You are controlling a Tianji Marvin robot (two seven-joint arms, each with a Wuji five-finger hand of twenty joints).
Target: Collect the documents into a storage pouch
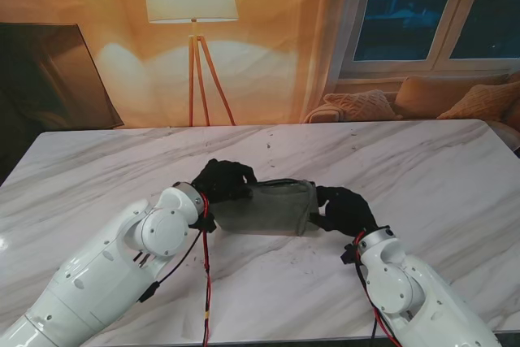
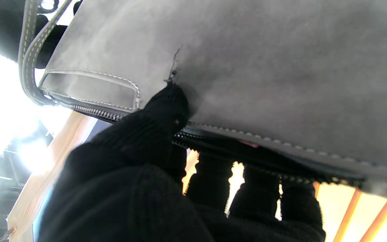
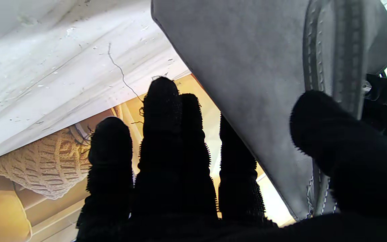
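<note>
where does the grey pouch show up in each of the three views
Stand view: the grey pouch stands at the table's middle, between the left hand and the right hand.
Left wrist view: the pouch fills most of the picture, zipper edge by the thumb.
Right wrist view: the pouch is a grey panel beside the thumb.
Shared landmark: its stitched strap.

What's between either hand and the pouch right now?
Nothing visible. The left hand grips one end of the grey suede zip pouch and the right hand is part open around the other end. No documents are visible on the white marble table.
</note>
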